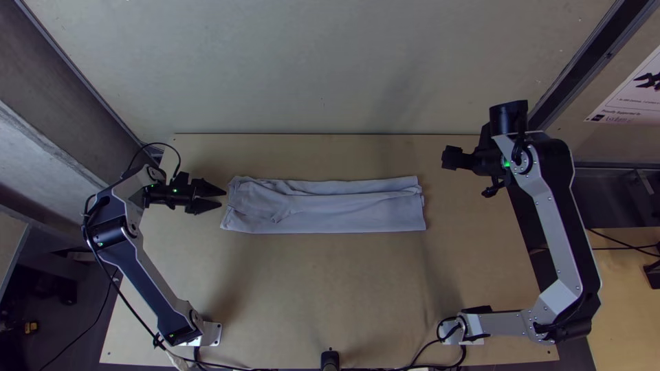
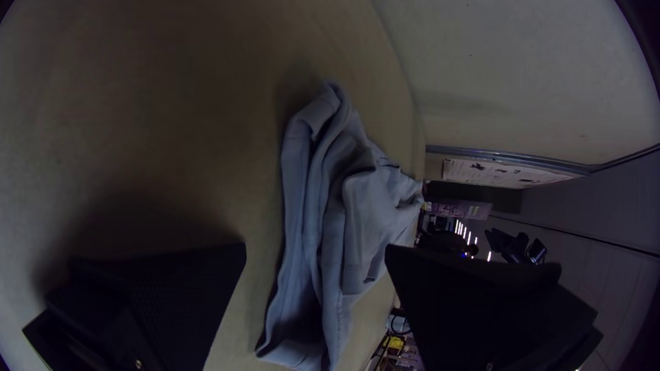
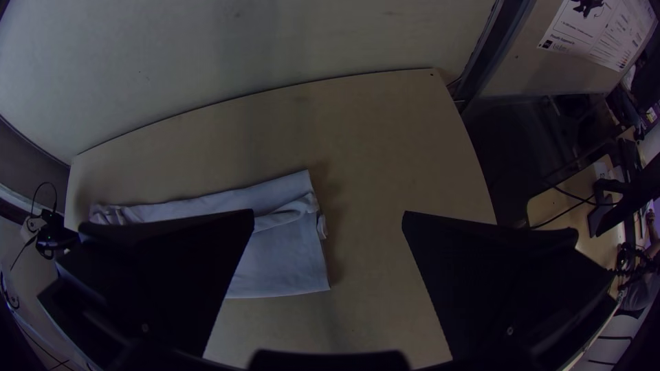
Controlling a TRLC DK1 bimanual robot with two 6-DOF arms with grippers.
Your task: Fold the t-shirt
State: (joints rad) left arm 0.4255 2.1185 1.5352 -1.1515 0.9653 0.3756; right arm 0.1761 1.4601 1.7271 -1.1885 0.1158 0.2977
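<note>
A pale blue-grey t-shirt (image 1: 330, 206) lies as a long, narrow folded strip across the table, its left part wrinkled. Just off the strip's left end is my left gripper (image 1: 221, 197), open and holding nothing. My right gripper (image 1: 451, 158) is beyond the right end, toward the table's far side. In the left wrist view, layered folds of the t-shirt (image 2: 361, 213) lie past the spread fingers of the left gripper (image 2: 315, 248). In the right wrist view, the right gripper (image 3: 328, 214) is open, and one finger hides part of the t-shirt (image 3: 282, 257).
The wooden table (image 1: 330, 288) has bare surface on the near side of the cloth and a strip of it beyond. A pale wall (image 1: 330, 69) rises at its far edge. Cables (image 1: 405, 366) run along the near edge, by a small black post (image 1: 330, 359).
</note>
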